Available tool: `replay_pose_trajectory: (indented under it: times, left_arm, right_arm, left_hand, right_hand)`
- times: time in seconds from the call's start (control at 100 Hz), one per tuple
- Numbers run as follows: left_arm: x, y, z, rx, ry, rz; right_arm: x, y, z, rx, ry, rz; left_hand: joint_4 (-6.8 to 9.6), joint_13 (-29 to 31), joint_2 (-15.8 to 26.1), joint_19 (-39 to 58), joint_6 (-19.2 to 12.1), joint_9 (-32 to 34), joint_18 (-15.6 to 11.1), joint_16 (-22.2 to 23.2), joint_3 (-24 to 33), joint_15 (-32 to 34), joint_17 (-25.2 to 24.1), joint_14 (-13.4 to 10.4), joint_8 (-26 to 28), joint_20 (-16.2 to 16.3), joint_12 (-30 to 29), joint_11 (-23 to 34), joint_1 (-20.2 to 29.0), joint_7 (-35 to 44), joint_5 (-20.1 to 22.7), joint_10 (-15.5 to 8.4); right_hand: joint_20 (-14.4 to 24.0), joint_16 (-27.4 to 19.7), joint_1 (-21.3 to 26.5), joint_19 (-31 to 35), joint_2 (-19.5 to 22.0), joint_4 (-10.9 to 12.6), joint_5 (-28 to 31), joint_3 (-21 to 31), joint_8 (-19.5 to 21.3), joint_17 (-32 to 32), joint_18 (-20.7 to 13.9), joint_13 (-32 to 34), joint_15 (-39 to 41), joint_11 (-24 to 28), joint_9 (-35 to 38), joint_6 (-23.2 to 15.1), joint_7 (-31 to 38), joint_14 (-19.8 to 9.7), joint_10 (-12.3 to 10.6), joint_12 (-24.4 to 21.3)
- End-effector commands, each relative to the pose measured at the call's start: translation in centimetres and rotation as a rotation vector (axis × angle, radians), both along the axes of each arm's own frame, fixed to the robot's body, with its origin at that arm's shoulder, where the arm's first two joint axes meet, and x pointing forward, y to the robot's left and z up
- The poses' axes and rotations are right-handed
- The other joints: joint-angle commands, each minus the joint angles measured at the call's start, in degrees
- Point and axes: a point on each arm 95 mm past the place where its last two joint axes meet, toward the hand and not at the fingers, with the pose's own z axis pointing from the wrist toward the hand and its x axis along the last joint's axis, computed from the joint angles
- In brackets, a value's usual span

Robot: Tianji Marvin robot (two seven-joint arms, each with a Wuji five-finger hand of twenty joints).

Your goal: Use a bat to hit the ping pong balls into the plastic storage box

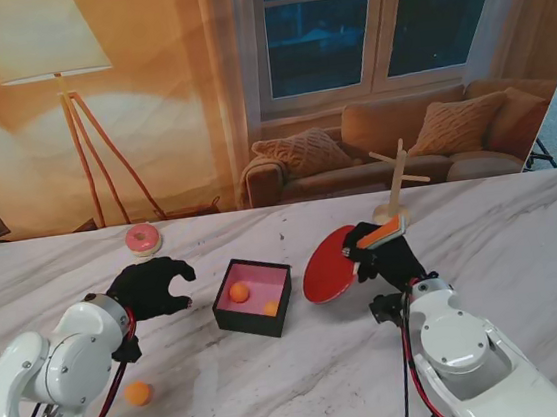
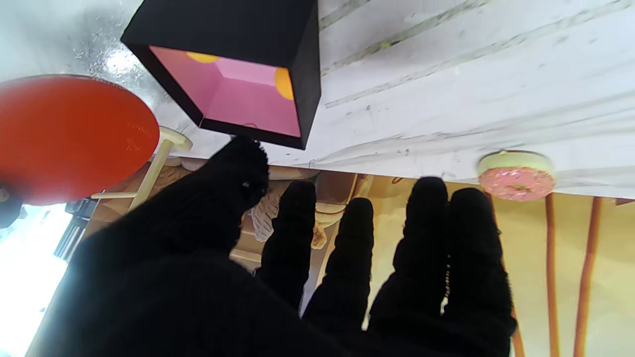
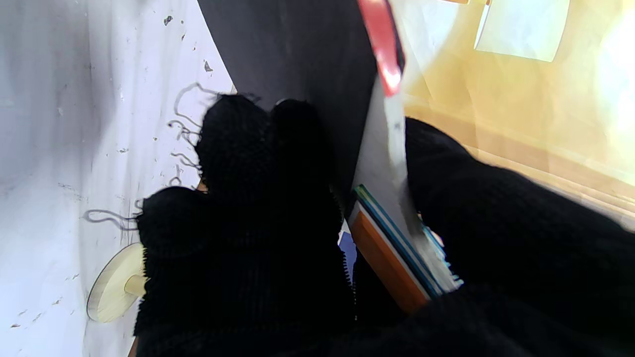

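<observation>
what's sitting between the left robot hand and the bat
The black storage box, with two orange balls inside, sits between the left robot hand and the red bat, as the stand view shows.

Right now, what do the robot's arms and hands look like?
Both arms have smooth, rounded white shells with grey joints. A thin red and black cable runs along each one. The left robot hand and the right robot hand each have five fingers and wear a fuzzy black knitted glove, so they look like dark mittens with separate fingers.
</observation>
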Motion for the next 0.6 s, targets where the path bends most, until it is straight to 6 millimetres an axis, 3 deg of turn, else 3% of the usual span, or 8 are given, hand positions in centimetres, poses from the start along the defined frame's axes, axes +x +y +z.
replay_pose_trajectory:
  times: [0.0, 0.39, 0.59]
  left_arm:
    - [-0.7, 0.4, -0.6, 0.016, 0.032, 0.006]
    - [-3.7, 2.8, -2.0, 0.085, 0.097, 0.048]
    - [-5.5, 3.8, -3.1, 0.104, 0.134, 0.086]
  right_arm:
    - [-0.1, 0.1, -0.1, 0.001, 0.004, 0.009]
    - [-0.1, 0.0, -0.1, -0.008, 0.0, 0.015]
    - [-0.2, 0.2, -0.2, -0.007, 0.007, 0.018]
  left_hand:
    - [0.91, -1.92, 0.05, 1.03, 0.04, -3.36, 0.72, 0.36, -2.27, 0.0, -0.4, 1.92, -0.33, 1.02, 0.84, 0.06, -2.11, -1.3, -2.7, 0.08]
    - [1.49, -6.21, 2.17, -2.71, -1.46, -8.72, 3.32, -3.1, -9.89, -6.19, -2.24, 2.77, -3.11, -0.54, -3.64, -6.44, -3.03, -8.91, -7.2, -0.94]
    - [1.93, -10.63, 2.89, -4.16, -2.68, -14.79, 5.32, -5.8, -11.91, -10.97, -1.77, 2.27, -4.94, -1.18, -7.06, -10.71, -2.42, -13.33, -11.76, -1.46]
  right_hand:
    - [0.45, 0.77, 3.11, -0.53, 2.29, 1.27, 2.95, 1.96, 0.86, -0.44, -2.34, -1.69, -1.84, 0.99, 1.6, -0.75, 1.2, -3.36, -3.93, 0.85]
    - [0.47, 0.77, 3.08, -0.5, 2.31, 1.26, 2.94, 1.94, 0.83, -0.46, -2.32, -1.76, -1.85, 0.99, 1.61, -0.72, 1.17, -3.38, -3.99, 0.86]
    - [0.45, 0.79, 3.11, -0.55, 2.31, 1.27, 2.94, 1.95, 0.85, -0.5, -2.34, -1.78, -1.82, 0.98, 1.59, -0.72, 1.19, -3.37, -3.9, 0.86]
